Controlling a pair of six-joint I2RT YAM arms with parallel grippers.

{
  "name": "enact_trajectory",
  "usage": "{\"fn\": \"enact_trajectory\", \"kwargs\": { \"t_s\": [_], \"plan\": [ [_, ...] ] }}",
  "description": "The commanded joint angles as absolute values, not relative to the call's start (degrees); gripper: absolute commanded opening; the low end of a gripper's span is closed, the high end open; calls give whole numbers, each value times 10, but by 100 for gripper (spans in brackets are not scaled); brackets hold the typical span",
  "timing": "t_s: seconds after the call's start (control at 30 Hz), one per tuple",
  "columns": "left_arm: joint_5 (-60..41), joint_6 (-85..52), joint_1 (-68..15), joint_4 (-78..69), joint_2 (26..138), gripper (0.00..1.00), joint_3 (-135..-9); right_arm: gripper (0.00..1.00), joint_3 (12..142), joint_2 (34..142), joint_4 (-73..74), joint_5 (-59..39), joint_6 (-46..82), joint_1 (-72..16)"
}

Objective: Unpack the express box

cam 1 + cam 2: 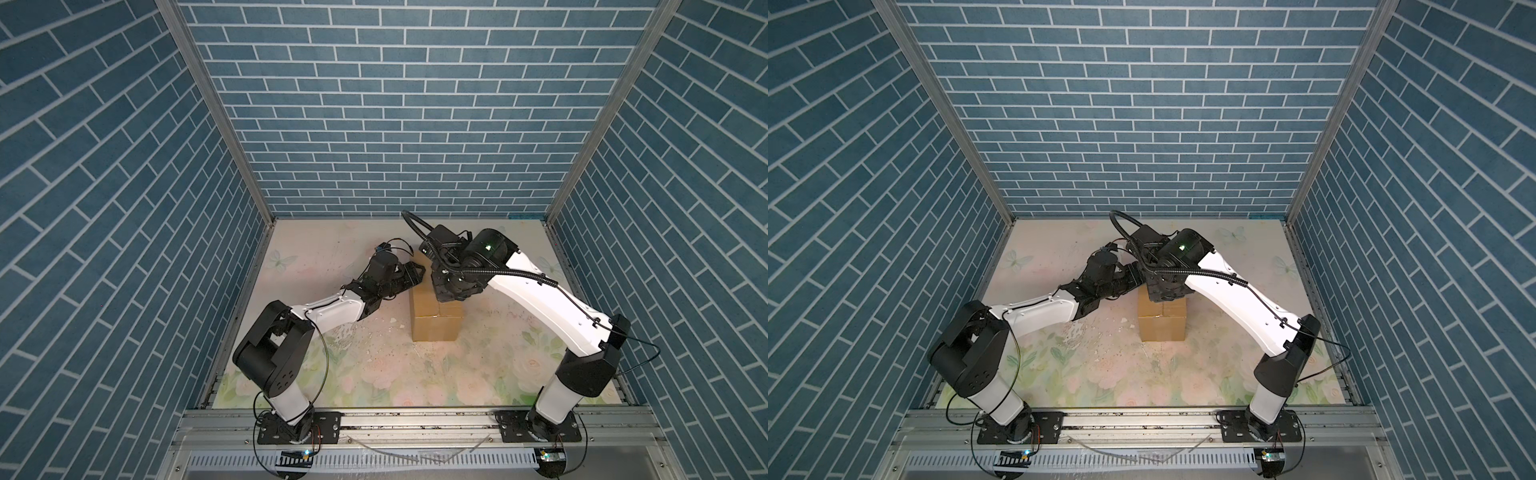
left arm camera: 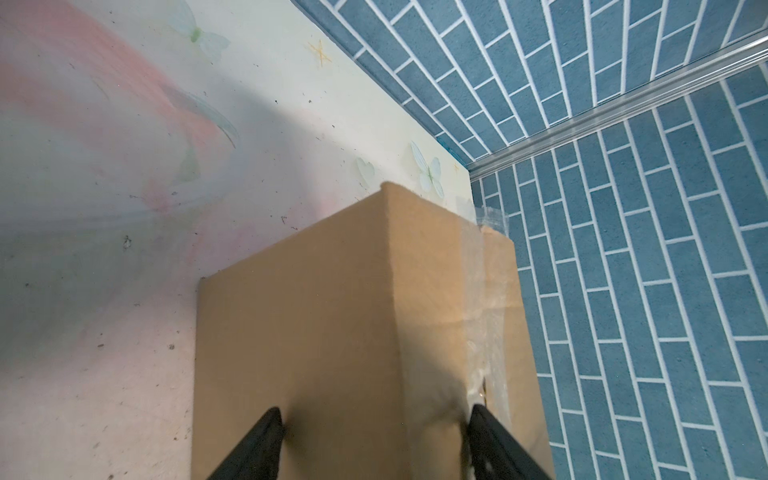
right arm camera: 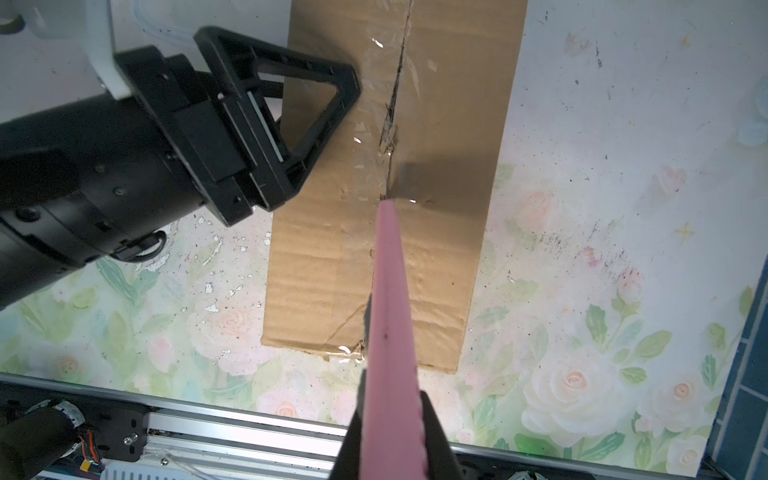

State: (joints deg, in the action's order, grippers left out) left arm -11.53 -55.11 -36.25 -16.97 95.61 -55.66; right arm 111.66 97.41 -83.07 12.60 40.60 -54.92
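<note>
The express box [image 1: 436, 328] [image 1: 1163, 328] is a brown carton lying in the middle of the table, its taped seam [image 3: 397, 83] facing up. My left gripper [image 2: 376, 415] [image 1: 417, 272] is part open over its upper long edge at the far left. One finger [image 3: 349, 83] rests on the top by the tape and the other is beside the side face. My right gripper [image 3: 392, 399] is shut on a pink knife [image 3: 388, 291]. The knife's tip touches the seam midway along the box [image 3: 449, 124]. The tape beyond the tip looks ragged and split. In both top views the right wrist hides the knife.
The table [image 1: 374, 374] has a flowered cover, with white flakes [image 1: 392, 320] left of the box. Blue brick walls [image 1: 395, 124] close three sides. An aluminium rail [image 1: 415, 419] carrying both arm bases runs along the front edge.
</note>
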Motion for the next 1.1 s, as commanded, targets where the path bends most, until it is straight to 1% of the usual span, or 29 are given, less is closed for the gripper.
{"fn": "enact_trajectory", "kwargs": {
  "t_s": [0.0,0.8,0.9,1.07],
  "plan": [
    [-99,-552,-364,-134,979,70,-547,0,1088,968,-871,68,424,-559],
    [-98,-560,-367,-140,985,70,-548,0,1064,961,-867,66,425,-559],
    [-109,-560,-367,-137,981,71,-549,0,1065,961,-870,68,425,-558],
    [-161,-537,-366,-106,945,76,-551,0,1058,954,-871,73,428,-555]
  ]
}}
